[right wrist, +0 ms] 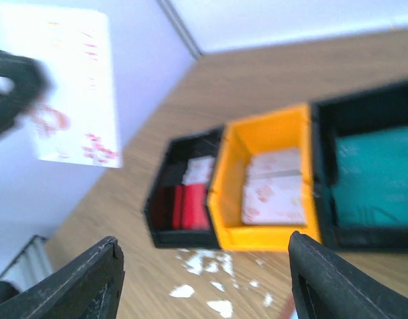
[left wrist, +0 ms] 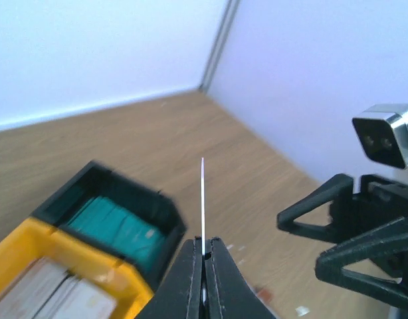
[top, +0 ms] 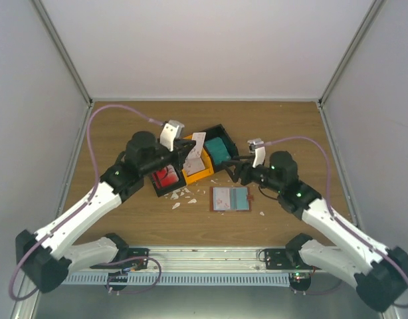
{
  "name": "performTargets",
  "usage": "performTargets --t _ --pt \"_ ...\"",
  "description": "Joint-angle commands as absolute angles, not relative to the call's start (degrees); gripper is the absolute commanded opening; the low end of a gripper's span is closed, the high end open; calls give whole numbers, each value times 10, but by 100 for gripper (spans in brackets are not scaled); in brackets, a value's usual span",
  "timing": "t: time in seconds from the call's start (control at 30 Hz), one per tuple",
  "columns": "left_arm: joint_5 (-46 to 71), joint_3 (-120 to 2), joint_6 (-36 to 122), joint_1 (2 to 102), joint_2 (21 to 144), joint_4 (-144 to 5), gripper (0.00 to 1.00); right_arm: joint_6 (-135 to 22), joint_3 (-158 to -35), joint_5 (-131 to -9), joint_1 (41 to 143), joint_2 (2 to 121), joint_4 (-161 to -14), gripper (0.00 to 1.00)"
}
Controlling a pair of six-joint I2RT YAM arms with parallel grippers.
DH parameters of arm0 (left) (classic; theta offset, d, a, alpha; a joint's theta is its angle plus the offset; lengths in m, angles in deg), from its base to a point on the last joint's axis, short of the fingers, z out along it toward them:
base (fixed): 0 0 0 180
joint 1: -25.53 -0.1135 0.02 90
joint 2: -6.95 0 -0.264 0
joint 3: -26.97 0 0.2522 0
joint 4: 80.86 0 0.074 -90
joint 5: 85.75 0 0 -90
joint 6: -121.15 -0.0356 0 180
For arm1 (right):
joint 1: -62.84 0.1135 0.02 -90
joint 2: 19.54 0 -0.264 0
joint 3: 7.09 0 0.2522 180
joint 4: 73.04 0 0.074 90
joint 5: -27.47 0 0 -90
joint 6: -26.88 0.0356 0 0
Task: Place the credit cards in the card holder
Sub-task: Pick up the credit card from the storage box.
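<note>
The reddish-brown card holder lies open on the table with a white-pinkish and a teal card in it. My left gripper is shut on a white-pinkish credit card, held upright above the bins. The left wrist view shows that card edge-on between the fingertips. In the right wrist view it is the white card at the upper left. My right gripper is open and empty, right of the bins and above the card holder's far edge; its fingers stand wide apart.
Three bins stand in a row: a black one with red cards, an orange one with white-pinkish cards, and a black one with teal cards. White scraps lie before them. The enclosure walls stand close by.
</note>
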State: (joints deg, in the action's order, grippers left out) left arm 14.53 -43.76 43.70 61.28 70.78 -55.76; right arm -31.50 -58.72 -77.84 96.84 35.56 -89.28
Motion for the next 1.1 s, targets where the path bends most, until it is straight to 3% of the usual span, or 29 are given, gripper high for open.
performTargets --t 0.0,0.33,0.53,0.9,1.07 --pt "244 -379 571 616 661 -751 0 -340 -584 -876 966 282 -841 70" --pt "387 -327 734 617 648 -905 0 -262 -594 -994 966 268 -786 67" --pt "412 -294 793 620 652 -967 0 -219 -583 -1045 968 273 -733 53" --pt "422 -281 831 637 662 -998 0 -179 -583 -1035 969 315 -690 30" --pt "427 -275 822 639 664 -988 2 -148 -580 -1077 969 337 -629 7"
